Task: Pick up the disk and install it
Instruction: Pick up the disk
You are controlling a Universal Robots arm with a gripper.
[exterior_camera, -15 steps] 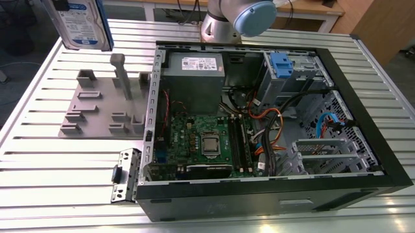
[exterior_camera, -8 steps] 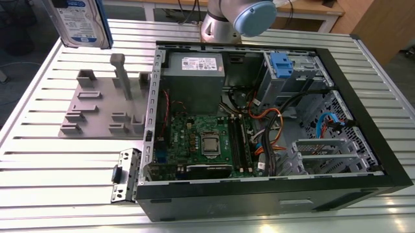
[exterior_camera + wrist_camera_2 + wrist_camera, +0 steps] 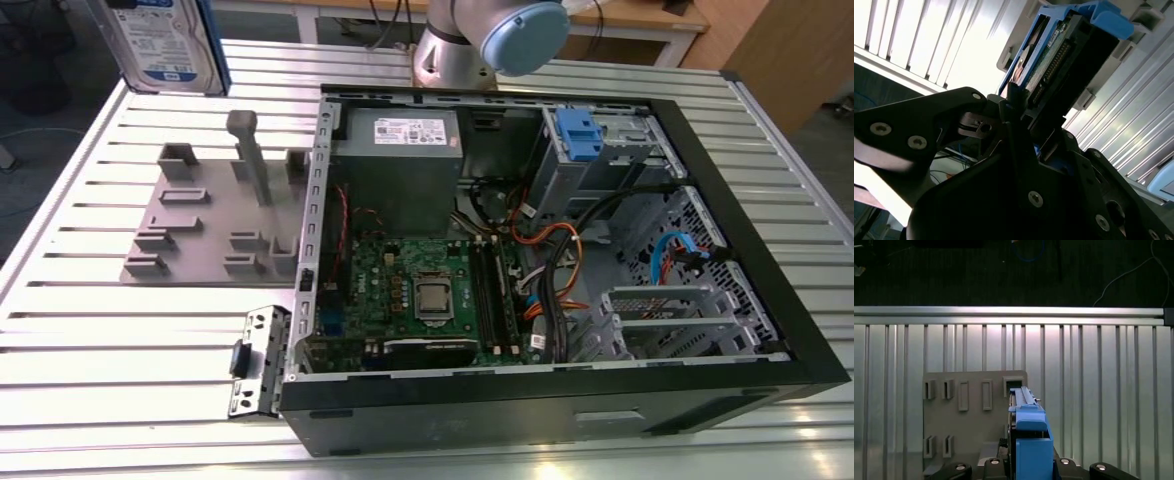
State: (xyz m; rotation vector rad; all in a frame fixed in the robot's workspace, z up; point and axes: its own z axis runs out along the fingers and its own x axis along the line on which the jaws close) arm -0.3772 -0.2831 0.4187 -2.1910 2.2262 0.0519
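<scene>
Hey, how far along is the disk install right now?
Done: the disk is picked up, raised clear of the grey holder. In hand: the gripper has its jaws shut on the disk's blue-framed end, seen in the second wrist view. Left: installing it; it is outside the open computer case and its drive cage.

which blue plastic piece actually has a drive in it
The disk at the exterior view's upper left: its blue frame edges a silver labelled drive. The blue tab inside the computer case holds no drive.
</scene>
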